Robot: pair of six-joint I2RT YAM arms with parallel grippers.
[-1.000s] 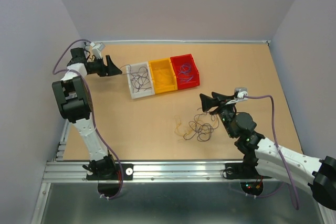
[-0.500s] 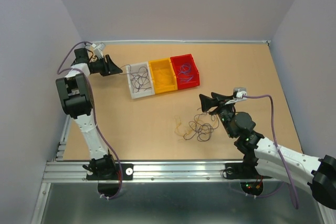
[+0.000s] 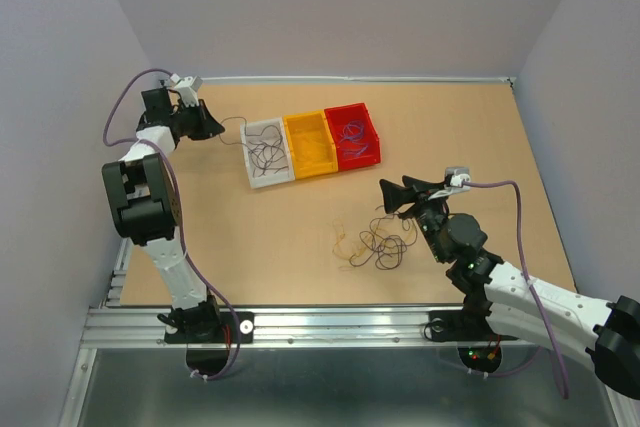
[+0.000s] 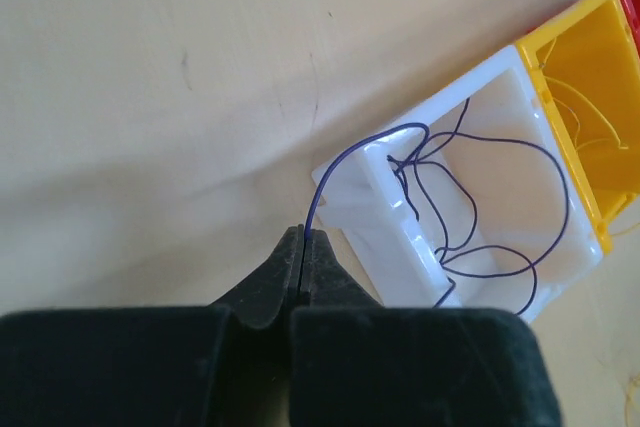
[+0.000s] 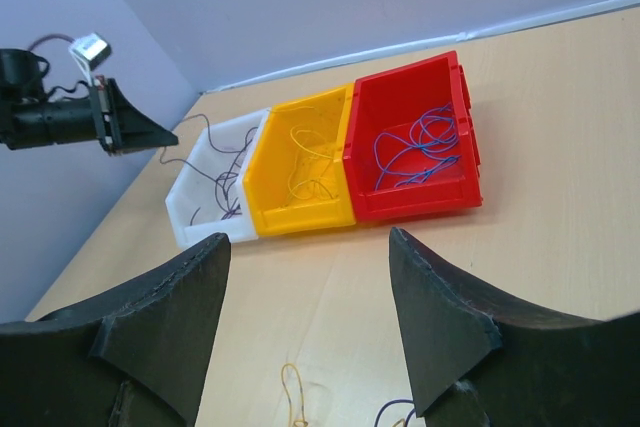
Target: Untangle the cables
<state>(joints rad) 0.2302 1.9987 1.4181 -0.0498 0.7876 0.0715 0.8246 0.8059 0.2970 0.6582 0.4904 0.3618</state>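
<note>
The cables lie in a loose tangle of yellow, dark and purple wires on the table, just in front of my right gripper. That gripper is open with nothing between its jaws; only a yellow loop and a dark wire of the tangle show below it. My left gripper is at the far left, shut partway along a dark purple wire. The wire arcs from the pinched tips over the wall of the white bin and joins the other dark wires inside.
Three bins stand in a row at the back middle: white with dark wires, yellow with yellow wires, red with blue-purple wires. Walls close off the table on the left, back and right.
My left gripper has closed on the dark purple wire beside the white bin, and its arm has shifted slightly back. The right arm and the tangle have not moved.
</note>
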